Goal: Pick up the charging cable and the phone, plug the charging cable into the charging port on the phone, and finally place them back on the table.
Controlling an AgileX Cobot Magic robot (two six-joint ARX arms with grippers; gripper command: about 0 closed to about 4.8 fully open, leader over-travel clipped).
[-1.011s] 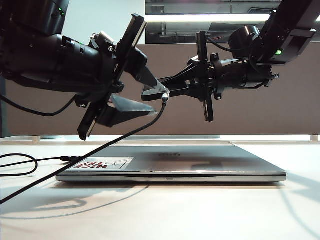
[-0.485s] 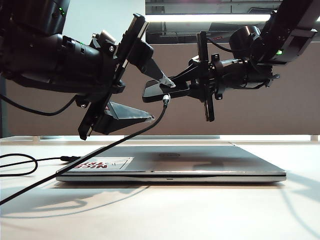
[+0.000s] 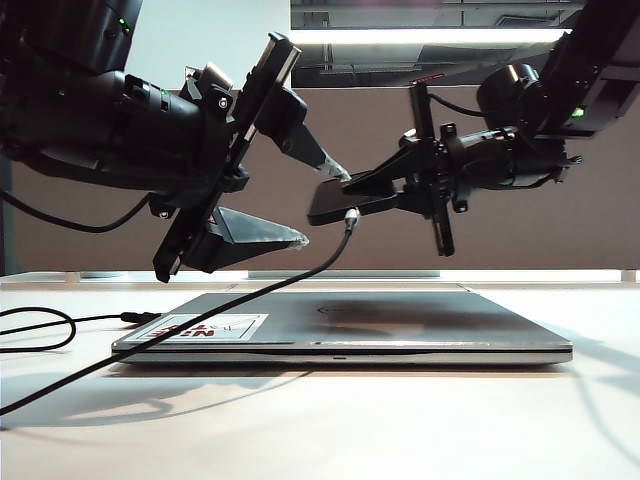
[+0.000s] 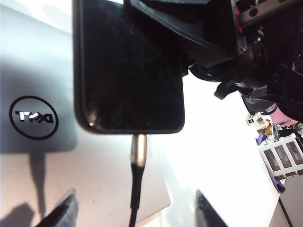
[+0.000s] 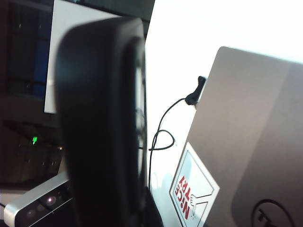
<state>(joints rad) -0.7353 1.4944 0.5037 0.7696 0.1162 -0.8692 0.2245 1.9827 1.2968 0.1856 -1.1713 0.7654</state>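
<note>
Charging cable [image 3: 250, 290] hangs plugged into the phone [image 3: 340, 200], which we see clamped in the right gripper [image 3: 385, 190] above the laptop [image 3: 400, 330] (lid shut); our left gripper [image 3: 310, 205] gapes wide beside it, fingers off the plug.

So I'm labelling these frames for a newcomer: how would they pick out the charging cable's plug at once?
Find the silver laptop on the table; above it the right gripper holds the black phone, beside the open left gripper. The plug is the silvery tip in the phone's lower edge, ending the charging cable.
</note>
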